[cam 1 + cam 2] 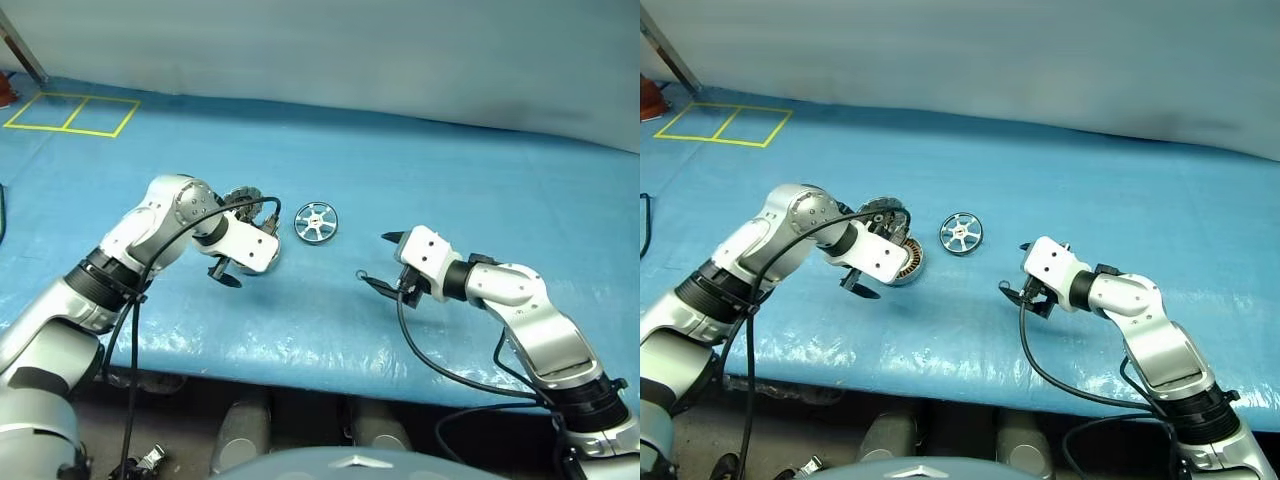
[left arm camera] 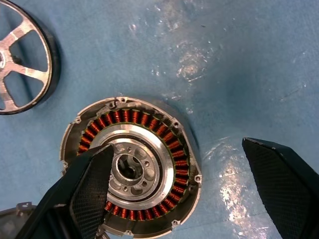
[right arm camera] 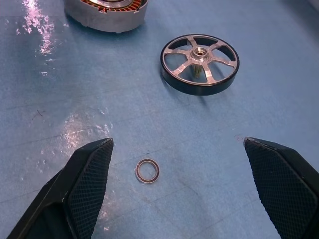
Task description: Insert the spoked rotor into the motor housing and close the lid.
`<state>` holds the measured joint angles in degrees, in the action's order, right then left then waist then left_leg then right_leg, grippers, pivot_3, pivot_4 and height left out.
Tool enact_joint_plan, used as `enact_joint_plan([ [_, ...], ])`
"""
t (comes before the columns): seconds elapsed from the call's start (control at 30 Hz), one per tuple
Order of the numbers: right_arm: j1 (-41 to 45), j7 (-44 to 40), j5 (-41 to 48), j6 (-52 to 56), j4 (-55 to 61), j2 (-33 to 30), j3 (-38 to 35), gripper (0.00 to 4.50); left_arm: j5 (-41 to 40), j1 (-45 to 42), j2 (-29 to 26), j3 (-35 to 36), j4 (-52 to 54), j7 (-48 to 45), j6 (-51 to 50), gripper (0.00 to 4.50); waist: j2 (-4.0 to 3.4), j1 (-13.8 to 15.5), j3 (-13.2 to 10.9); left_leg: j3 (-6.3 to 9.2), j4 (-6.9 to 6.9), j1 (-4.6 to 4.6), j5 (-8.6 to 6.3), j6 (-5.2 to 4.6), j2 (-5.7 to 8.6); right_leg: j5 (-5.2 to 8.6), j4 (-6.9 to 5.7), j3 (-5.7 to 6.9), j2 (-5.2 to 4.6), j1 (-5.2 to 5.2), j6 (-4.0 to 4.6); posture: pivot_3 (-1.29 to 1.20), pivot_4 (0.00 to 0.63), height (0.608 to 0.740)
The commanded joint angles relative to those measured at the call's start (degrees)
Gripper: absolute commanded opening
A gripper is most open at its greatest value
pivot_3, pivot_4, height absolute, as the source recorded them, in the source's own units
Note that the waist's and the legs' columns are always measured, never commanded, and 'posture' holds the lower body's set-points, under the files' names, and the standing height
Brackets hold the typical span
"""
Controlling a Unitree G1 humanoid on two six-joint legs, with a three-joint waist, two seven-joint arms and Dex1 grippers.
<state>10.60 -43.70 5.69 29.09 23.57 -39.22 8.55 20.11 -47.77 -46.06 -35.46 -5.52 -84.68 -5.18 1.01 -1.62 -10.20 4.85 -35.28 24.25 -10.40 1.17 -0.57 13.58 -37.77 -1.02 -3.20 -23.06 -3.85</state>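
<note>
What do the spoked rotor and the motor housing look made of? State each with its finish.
Spoked rotor: bright machined metal, likely aluminium; shiny silver spokes, dark band around the rim.
Motor housing: dull grey metal, apparently cast, with a ring of copper-coloured wire windings inside.

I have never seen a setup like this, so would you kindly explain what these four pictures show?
It is a humanoid robot with two arms, seen from its own cameras. Two pictures look down from its head; the other two look along each wrist's black fingers. On the blue table lie a motor housing with copper windings, a spoked rotor and a tiny ring. The left gripper hovers open above the housing; the right gripper is open with the ring on the table between its fingers. Nothing is held.
</note>
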Motion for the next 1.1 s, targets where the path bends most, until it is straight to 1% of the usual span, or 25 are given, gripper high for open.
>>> enact_joint_plan([
  [0.03, 0.47, 0.32, 0.43, -0.03, 1.66, 0.48, -0.26, 4.47, 2.79, -1.78, 0.59, -0.33, -2.95, 0.3, 2.56, 4.5, 0.0, -0.01, 0.0, 0.0, -0.02, 0.02, 0.0, 0.0, 0.0, -0.01, 0.0, 0.0, 0.0, 0.0, -0.01, 0.0, 0.15, 0.74],
  [0.13, -0.08, 0.71, 0.22, -0.1, 1.85, 0.83, -0.25, 4.47, 4.49, -2.35, 1.64, -0.87, -5.53, 0.07, 4.46, 4.5, 0.0, 0.05, 0.0, 0.04, -0.15, 0.11, 0.0, 0.0, 0.01, -0.02, -0.02, 0.01, 0.01, -0.02, -0.04, 0.0, 0.15, 0.74],
  [0.4, -0.17, 2.06, 0.11, -0.39, 2.38, 1.25, -1.03, 4.47, 5.59, -2.72, 4.91, -1.51, -10.43, -1.19, 6.51, 4.5, 0.0, 0.05, 0.0, 0.05, -0.44, 0.22, -0.01, -0.03, 0.03, -0.04, -0.09, 0.0, 0.01, -0.01, -0.05, 0.0, 0.15, 0.74],
  [0.5, -0.24, 2.57, 0.0, -0.48, 2.5, 1.32, -1.13, 4.5, 6.46, -3.13, 5.47, -1.87, -12.16, -1.58, 7.95, 3.86, 0.0, 0.03, 0.0, 0.05, -0.47, 0.23, -0.01, -0.03, 0.04, -0.05, -0.1, 0.0, 0.01, 0.0, -0.06, 0.0, 0.15, 0.74],
  [0.63, -0.1, 3.37, 0.05, -0.69, 2.49, 1.55, -1.42, 4.5, 7.43, -3.07, 6.59, -1.88, -14.19, -0.95, 8.18, 2.58, -0.03, -0.23, 0.02, 0.05, -0.47, 0.21, -0.03, -0.06, 0.03, -0.13, -0.11, -0.01, 0.01, 0.0, -0.2, 0.0, 0.15, 0.74],
  [0.7, 0.02, 3.51, 0.08, -0.68, 2.46, 1.54, -1.39, 4.5, 7.53, -2.89, 6.87, -1.95, -14.79, -1.13, 8.58, 2.58, -0.13, -0.26, 0.08, 0.05, -0.47, 0.19, -0.04, -0.07, 0.03, -0.14, -0.12, -0.01, 0.01, 0.02, -0.22, 0.0, 0.15, 0.74],
  [0.8, 0.03, 3.74, -0.05, -0.76, 2.41, 1.63, -1.37, 4.5, 7.61, -2.39, 6.91, -2.05, -15.16, -1.55, 9.4, 2.09, -0.18, -0.31, 0.11, 0.05, -0.51, 0.15, -0.04, -0.07, 0.03, -0.15, -0.15, -0.01, 0.01, 0.08, -0.23, 0.0, 0.15, 0.74],
  [0.9, 0.13, 3.99, -0.08, -0.8, 2.33, 1.67, -1.31, 4.5, 7.7, -2.14, 7.14, -2.09, -15.6, -1.45, 9.85, 2.07, -0.2, -0.43, 0.12, 0.05, -0.57, 0.1, -0.04, -0.08, 0.03, -0.03, -0.16, -0.02, 0.01, 0.14, -0.03, 0.0, 0.15, 0.74],
  [1.1, -0.13, 4.83, -0.03, -0.57, 2.53, 1.85, -1.46, 4.5, 7.34, -2.66, 8.21, -1.25, -17.33, 0.34, 12.82, 2.07, -0.36, -0.38, 0.21, 0.05, -0.6, 0.05, -0.04, -0.08, 0.04, -0.05, -0.17, -0.03, 0.01, 0.21, -0.05, 0.0, 0.15, 0.74],
])
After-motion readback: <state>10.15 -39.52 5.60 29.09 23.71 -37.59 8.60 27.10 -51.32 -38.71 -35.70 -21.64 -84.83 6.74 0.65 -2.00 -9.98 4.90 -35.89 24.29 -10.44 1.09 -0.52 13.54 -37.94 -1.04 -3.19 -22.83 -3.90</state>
